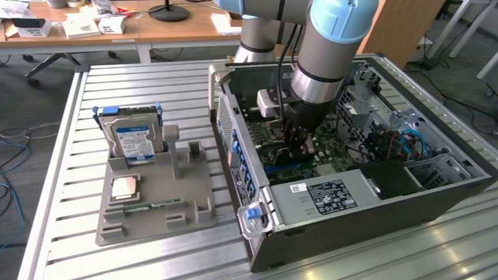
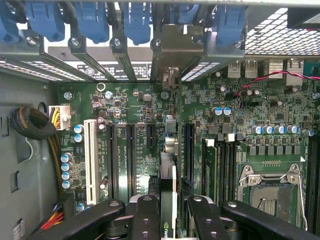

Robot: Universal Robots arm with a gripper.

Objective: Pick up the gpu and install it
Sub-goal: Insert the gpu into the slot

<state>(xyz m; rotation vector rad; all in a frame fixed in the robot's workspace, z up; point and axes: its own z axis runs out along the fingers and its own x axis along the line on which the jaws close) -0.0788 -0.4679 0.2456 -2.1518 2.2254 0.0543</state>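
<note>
On slatted table [image 1: 78,146]: open case [image 1: 374,221] around the jaws, arm [image 1: 327,52] down inside it. Outside the case, well off to one side of the jaws: grey tray [image 1: 155,192] with hard drive [image 1: 130,137] standing upright and memory stick [image 1: 148,205] lying flat. Straight beneath the jaws: motherboard [image 2: 125,105]. Pinching gpu [image 2: 168,170] edge-on with gripper [image 2: 167,212], jaws part closed, fingers [image 2: 145,220] pressed on both faces of the card. Holding it upright between jaws, over the black slots [image 2: 131,155], far end toward blue latches [image 2: 90,20] beyond the jaws. Cannot tell whether seated in a slot or just above. White slot [image 2: 90,160] off to one side of jaws, clear of card.
</note>
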